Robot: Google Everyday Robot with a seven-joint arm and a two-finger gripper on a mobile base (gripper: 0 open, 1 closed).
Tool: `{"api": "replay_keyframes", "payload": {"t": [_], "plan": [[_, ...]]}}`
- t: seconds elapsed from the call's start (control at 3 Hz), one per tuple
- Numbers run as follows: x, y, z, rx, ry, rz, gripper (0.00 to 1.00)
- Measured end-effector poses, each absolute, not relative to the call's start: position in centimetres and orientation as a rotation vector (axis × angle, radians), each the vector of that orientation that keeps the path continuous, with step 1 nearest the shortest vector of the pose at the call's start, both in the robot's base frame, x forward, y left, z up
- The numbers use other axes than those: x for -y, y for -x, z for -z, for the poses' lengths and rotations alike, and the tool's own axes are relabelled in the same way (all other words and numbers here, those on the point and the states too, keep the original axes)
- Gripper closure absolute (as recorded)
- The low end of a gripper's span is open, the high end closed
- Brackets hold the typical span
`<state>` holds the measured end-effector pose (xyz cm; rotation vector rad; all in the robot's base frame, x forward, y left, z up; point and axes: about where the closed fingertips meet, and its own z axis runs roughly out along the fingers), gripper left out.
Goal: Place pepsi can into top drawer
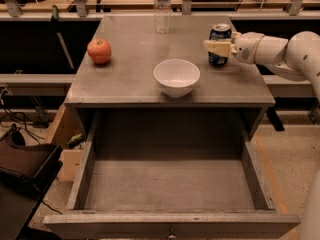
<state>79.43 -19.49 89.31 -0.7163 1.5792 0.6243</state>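
Note:
The pepsi can [220,34] is a dark blue can with a silver top, standing upright on the right side of the grey tabletop [135,69]. My gripper [218,47] reaches in from the right on a white arm, and its cream fingers [216,46] lie across the front of the can at mid height. The top drawer [170,184] is pulled fully open below the tabletop, with worn sides and a bare grey bottom.
A white bowl [176,76] sits near the tabletop's front edge, left of the can. A red apple [99,51] is at the left. A clear water bottle [161,6] stands at the back. Cables lie on the floor and a dark bag [20,169] on a black stand at left.

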Motion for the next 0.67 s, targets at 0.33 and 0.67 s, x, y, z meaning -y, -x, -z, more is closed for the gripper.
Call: {"api": "replay_keyframes", "payload": {"t": [0.33, 0.67], "plan": [[18.9, -79.0, -92.3, -1.555, 0.736, -0.614, 1.0], [18.9, -75.9, -97.1, -1.495, 0.746, -0.578, 1.0]]}}
